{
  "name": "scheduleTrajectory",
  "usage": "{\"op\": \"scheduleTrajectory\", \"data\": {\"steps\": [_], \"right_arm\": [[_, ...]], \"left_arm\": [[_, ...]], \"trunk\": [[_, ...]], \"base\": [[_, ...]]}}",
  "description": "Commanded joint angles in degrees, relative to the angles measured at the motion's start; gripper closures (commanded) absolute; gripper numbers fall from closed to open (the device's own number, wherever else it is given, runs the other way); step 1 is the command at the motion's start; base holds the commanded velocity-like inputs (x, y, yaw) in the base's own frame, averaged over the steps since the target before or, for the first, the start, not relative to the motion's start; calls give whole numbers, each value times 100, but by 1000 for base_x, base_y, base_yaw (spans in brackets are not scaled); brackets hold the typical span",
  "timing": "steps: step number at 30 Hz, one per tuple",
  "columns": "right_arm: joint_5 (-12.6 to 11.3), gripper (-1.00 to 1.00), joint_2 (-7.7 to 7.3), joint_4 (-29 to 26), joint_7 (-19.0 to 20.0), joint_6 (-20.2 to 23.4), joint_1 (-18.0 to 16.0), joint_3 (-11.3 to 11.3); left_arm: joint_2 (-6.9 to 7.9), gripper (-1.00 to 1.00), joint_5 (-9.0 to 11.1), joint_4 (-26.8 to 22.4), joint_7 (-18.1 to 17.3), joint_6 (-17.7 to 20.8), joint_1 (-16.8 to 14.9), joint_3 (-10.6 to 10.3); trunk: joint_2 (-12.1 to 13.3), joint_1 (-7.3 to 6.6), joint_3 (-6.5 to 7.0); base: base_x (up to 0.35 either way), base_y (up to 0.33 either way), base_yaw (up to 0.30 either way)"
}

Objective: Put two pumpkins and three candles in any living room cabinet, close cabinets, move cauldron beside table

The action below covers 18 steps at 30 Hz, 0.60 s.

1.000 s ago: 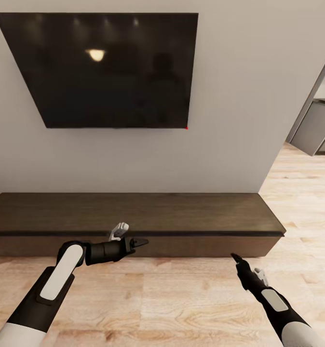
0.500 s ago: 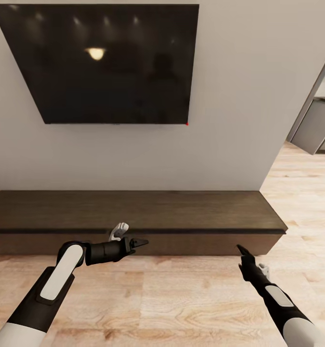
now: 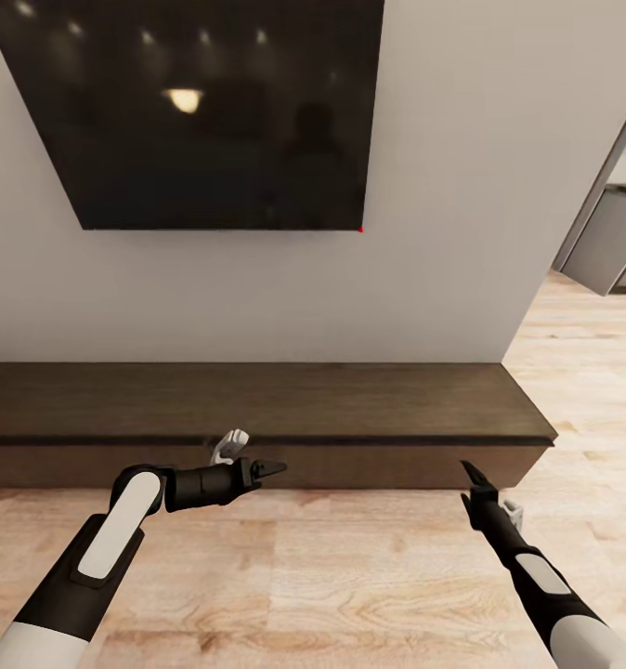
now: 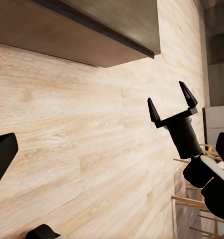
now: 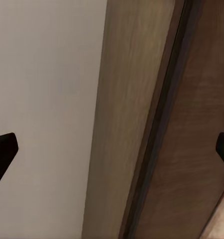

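The view has crept closer to the cabinet [image 3: 257, 409], whose fronts look closed against the far wall, while the right end effector [image 3: 472, 476] reaches nearer its right end, spread and empty like the left end effector [image 3: 268, 465].

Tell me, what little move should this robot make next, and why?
Probably ease the right pincer forward to the front of the long dark cabinet. It is open, empty and pointing at that plain, handleless front, which looks closed, so a door must open before anything goes inside. No pumpkins are visible.
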Motion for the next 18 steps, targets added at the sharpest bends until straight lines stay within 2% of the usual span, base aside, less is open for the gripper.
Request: {"op": "scheduleTrajectory", "data": {"steps": [1,5,13,18], "right_arm": [[-49,-100,-8,10,20,54,-4,-21],[-60,-100,-84,26,56,51,-4,-30],[-83,-100,-144,29,140,39,1,-53],[-114,-100,-279,19,325,57,17,-68]], "left_arm": [[5,-100,-3,-3,-8,10,-4,-7],[2,-100,-3,-7,-8,10,-4,-6],[-8,-100,2,-7,-34,10,-4,-4],[-2,-100,-6,-8,-269,10,-4,-16]], "trunk": [[-44,22,-23],[-204,110,-95],[-525,286,-238],[-726,395,-328]], "base": [[0,0,0],[0,0,0],[0,0,0],[0,0,0]]}}
